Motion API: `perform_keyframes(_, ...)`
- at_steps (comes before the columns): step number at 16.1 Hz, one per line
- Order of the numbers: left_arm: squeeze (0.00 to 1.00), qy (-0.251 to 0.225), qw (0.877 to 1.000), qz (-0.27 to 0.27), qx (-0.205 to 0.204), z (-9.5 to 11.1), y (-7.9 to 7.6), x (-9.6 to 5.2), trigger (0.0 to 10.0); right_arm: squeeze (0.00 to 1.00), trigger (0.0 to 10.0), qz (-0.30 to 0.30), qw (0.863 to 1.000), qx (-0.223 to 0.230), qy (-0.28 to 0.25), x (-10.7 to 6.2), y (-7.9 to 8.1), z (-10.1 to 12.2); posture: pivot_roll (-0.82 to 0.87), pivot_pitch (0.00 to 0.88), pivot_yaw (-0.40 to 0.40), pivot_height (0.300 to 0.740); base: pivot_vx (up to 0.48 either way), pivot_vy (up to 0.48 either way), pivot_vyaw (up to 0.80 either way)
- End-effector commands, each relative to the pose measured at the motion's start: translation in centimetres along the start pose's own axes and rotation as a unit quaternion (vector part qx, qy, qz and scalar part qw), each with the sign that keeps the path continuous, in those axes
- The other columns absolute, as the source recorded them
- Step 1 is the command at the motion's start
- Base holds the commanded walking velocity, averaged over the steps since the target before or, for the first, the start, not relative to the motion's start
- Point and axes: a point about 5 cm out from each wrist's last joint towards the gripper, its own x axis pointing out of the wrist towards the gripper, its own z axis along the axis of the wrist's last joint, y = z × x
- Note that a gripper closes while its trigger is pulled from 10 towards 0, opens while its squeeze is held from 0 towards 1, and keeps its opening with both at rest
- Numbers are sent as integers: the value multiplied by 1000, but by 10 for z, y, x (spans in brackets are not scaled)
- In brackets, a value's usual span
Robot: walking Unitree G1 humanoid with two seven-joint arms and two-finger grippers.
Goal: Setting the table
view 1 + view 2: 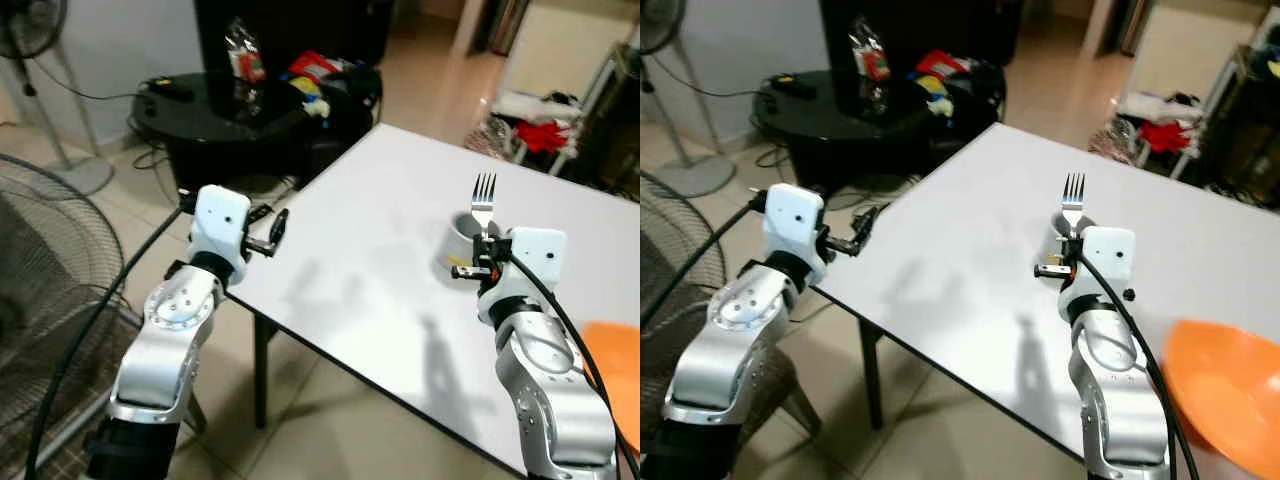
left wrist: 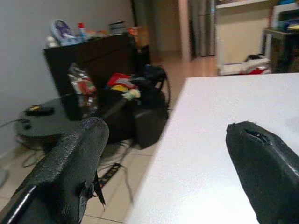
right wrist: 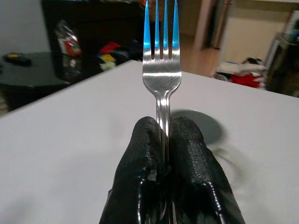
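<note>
Fork (image 3: 161,74) upright, clamped in right gripper (image 3: 164,140) above white bench (image 1: 380,250). Left gripper (image 1: 277,232) spread wide, empty, at bench edge.

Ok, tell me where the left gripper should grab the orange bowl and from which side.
Grip the orange bowl by its thin rim, coming down from above. It sits open side up on the white table, so the raised edge fits between two fingers. The left gripper is open; the right gripper holds the fork.

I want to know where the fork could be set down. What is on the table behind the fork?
Behind the fork, held upright in the right tool, a grey cup stands on the white table. The fork, the tool and the arm cover the cup's near side.
</note>
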Motion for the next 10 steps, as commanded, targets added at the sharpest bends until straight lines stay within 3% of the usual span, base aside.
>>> perform_keyframes(1,0,1,1000,9,5,1,6,-1,10000,0,10000,8,1000,9,-13,0,5,6,44,0,-41,740,349,0,0)
perform_keyframes(8,0,1,1000,6,3,1,5,1,10000,0,10000,4,1000,5,-13,-1,4,6,37,0,-35,740,344,0,0)
perform_keyframes(10,0,-3,1000,7,2,2,4,1,10000,0,10000,2,1000,5,-12,-1,4,5,37,0,-35,740,0,0,0)
